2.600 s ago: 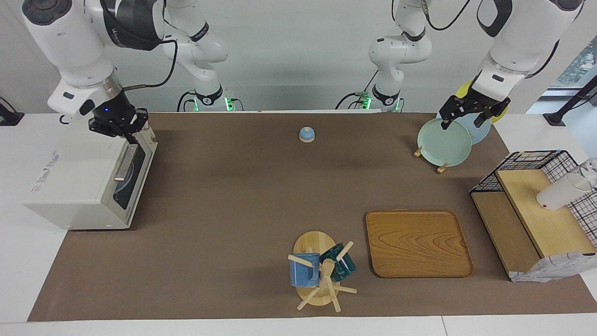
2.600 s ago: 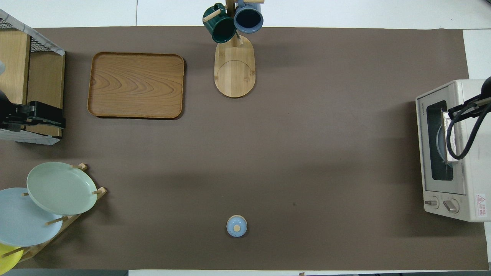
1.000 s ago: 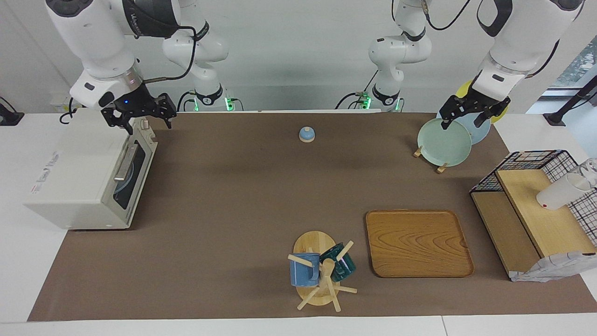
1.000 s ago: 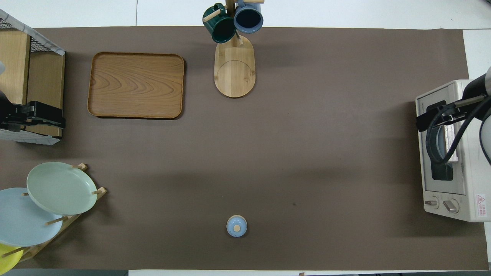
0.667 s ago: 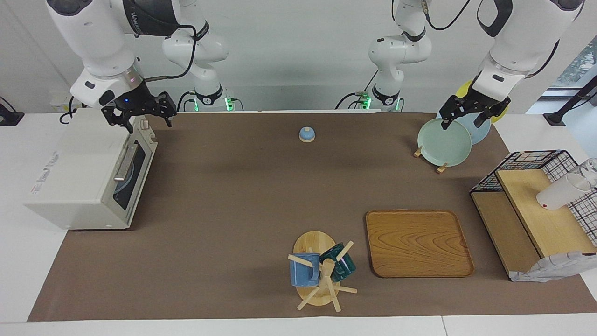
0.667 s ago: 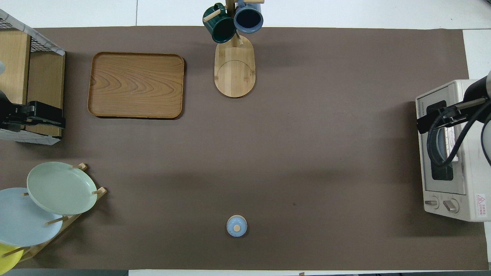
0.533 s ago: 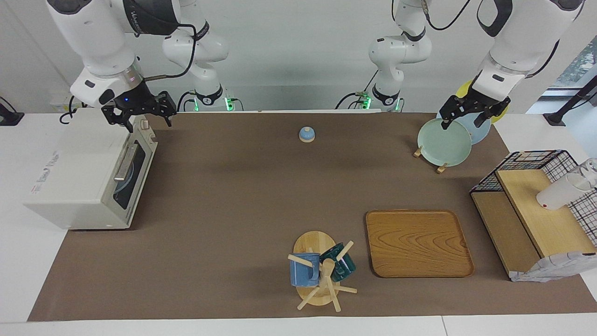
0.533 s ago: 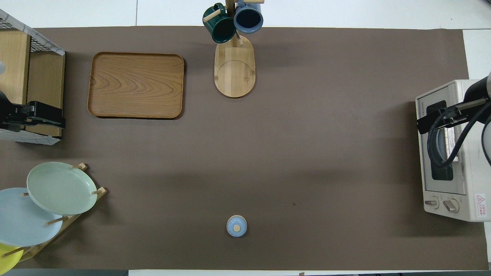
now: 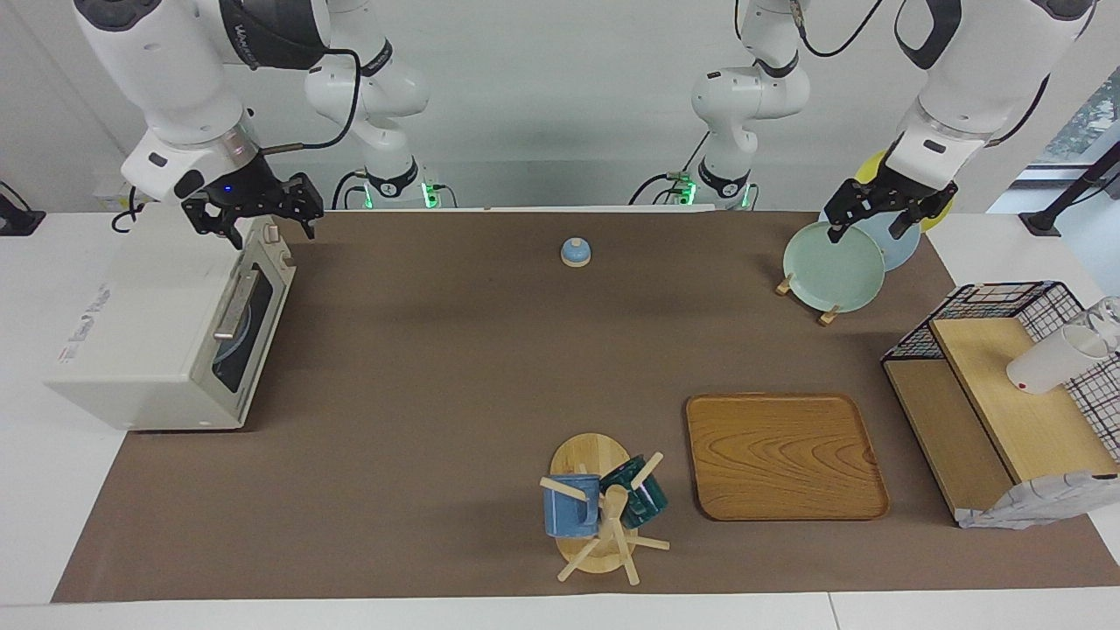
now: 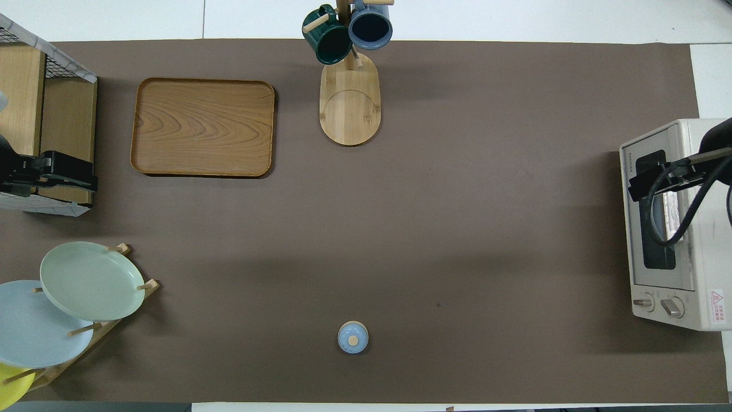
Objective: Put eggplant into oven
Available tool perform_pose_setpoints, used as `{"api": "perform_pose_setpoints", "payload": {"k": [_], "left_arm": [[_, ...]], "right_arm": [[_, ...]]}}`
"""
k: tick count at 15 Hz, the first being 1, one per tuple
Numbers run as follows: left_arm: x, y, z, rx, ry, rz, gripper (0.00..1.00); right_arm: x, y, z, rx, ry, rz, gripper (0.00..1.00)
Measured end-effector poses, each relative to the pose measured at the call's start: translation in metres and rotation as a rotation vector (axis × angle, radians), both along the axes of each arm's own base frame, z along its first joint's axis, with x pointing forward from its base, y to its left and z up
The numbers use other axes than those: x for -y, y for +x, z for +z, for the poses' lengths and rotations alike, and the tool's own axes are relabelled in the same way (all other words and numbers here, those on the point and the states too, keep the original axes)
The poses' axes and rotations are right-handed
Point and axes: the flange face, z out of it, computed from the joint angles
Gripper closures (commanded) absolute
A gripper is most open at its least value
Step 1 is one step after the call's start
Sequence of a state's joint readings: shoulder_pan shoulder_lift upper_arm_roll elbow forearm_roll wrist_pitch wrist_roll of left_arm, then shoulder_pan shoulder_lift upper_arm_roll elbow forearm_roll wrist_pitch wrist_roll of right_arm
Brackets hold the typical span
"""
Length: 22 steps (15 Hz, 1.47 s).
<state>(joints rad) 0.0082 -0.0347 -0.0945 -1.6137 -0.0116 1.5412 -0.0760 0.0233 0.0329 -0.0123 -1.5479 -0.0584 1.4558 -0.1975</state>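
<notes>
At the right arm's end of the table stands the oven (image 9: 162, 328), its glass door closed and facing the middle of the table, the bar handle across the door. Through the glass a pale round shape shows dimly; it may be a plate, but the reflection does not allow a firm reading. No eggplant can be made out in either view, so its position cannot be told.

Right gripper (image 9: 260, 214): raised over the oven's top edge on the door side, fingers spread apart, nothing between them, not touching the oven. In the overhead view the gripper (image 10: 649, 180) overlaps the oven door.

Left gripper (image 9: 872, 214): hanging by the robots' end of the wire shelf at the left arm's end of the table, fingers spread wide and empty, high up and well to the side of the green plate (image 9: 831, 267). This arm waits. A blue plate (image 10: 34, 326) and a yellow plate (image 10: 8, 380) stand in the plate rack, nearer to the robots than the green one.

Other items: a small blue lid (image 9: 575, 252) on the brown mat (image 9: 437, 367), near the robots at mid-table; a wooden tray (image 9: 783, 455) lying flat; beside it a mug tree (image 9: 604, 516) carrying a blue mug (image 9: 569, 507) and a dark green mug (image 9: 639, 499); a wire shelf (image 9: 1006, 394) with wooden boards at the left arm's end, a white cup (image 9: 1054, 359) on its side upon it.
</notes>
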Motion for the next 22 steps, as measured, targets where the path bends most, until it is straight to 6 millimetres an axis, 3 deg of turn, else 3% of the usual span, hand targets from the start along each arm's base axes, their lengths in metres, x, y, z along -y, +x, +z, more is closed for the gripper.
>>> {"api": "perform_pose_setpoints", "payload": {"k": [22], "left_arm": [[0.0000, 0.0000, 0.0000, 0.000, 0.000, 0.000, 0.00]], "right_arm": [[0.0020, 0.0044, 0.0061, 0.050, 0.052, -0.014, 0.00]]}}
